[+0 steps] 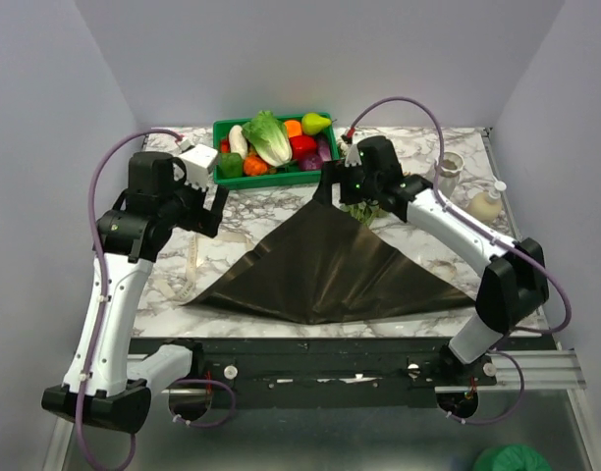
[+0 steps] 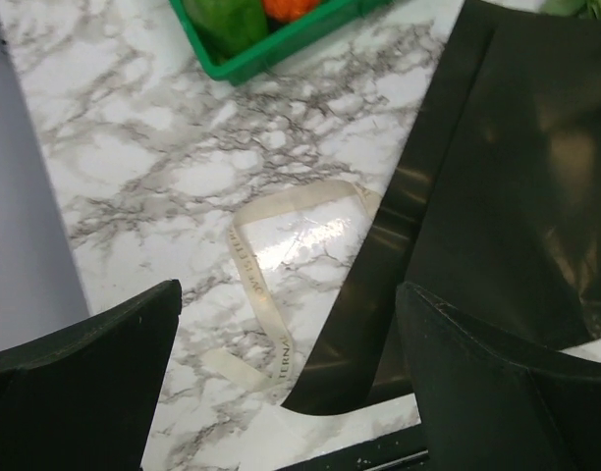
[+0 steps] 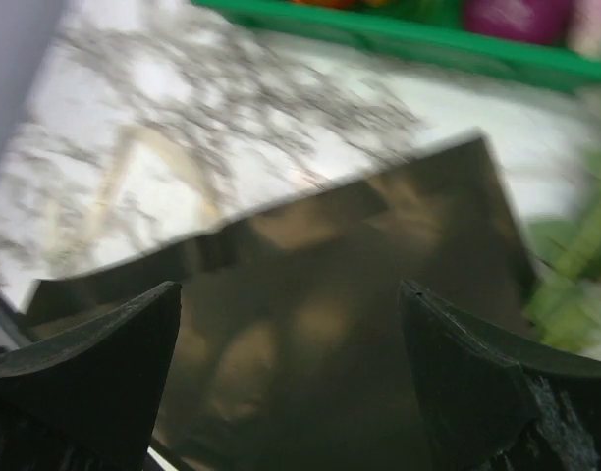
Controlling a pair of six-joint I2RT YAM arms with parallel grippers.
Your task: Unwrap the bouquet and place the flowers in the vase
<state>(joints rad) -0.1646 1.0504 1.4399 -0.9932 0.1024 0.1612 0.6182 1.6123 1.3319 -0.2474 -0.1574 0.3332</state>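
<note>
- The flowers (image 1: 364, 209) show only as a tuft of green stems and leaves at the far tip of the paper (image 1: 325, 270), half hidden under the right arm (no bloom is in view, so which way the stems run cannot be told).
- The paper lies spread flat, a dark triangle with its broad edge toward the arms and its tip at the flowers. The ribbon (image 2: 271, 334) lies loose on the table to its left, apart from the stems.
- The right gripper (image 3: 289, 289) hangs over that far tip with its fingers spread wide and nothing between them. In its wrist view the greenery sits just to the right, so this is much the nearer tool.
- The left gripper (image 2: 289, 287) is likewise spread and empty. It hangs over the ribbon and the paper's left edge, well apart from the flowers.
- The vase (image 1: 448, 175) stands to the right of the flowers, near the far right of the table (image 1: 242, 245), with the bottle (image 1: 485, 203) just beside it. The carry would likely run rightward.
- Room is tight behind, where the tray (image 1: 222, 132) stands near the paper's tip. The right forearm crosses between flowers and vase, and the table edge lies close beyond the bottle.
</note>
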